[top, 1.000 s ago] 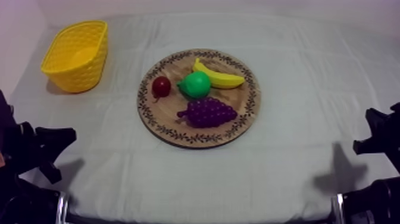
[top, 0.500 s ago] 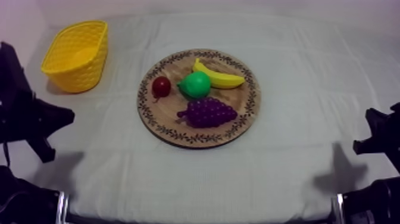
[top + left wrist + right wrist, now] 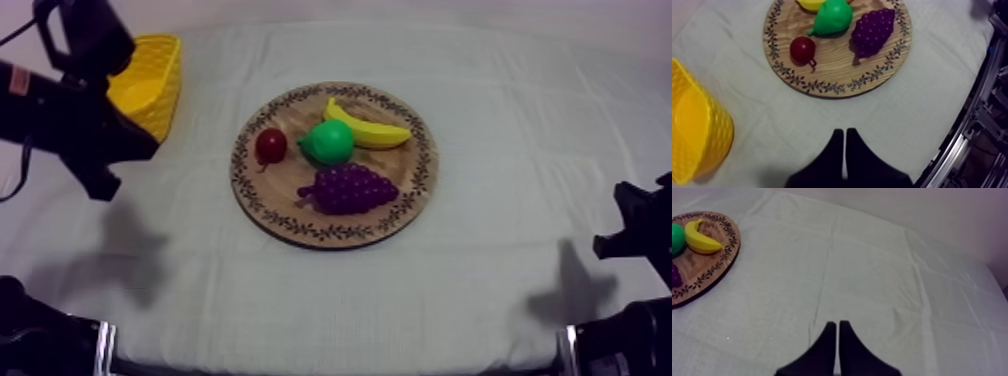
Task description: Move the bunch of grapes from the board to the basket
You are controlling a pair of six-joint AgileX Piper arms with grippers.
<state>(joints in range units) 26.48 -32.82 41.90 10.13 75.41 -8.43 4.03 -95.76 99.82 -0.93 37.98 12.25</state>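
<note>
Purple bunch of grapes point(image 3: 347, 188) lies on the wooden board point(image 3: 300, 232) by its near rim, just beside the pear point(image 3: 328, 142) - nothing over it, so I judge a grasp from above is free. Count: one bunch, one pear, one banana point(image 3: 368, 128), one small red fruit point(image 3: 270, 145), one yellow basket point(image 3: 155, 80). My left gripper point(image 3: 844, 136) hangs near the basket, fingers pressed together on nothing - probably the working arm. My right gripper point(image 3: 837, 325), likewise closed and empty, sits well apart.
</note>
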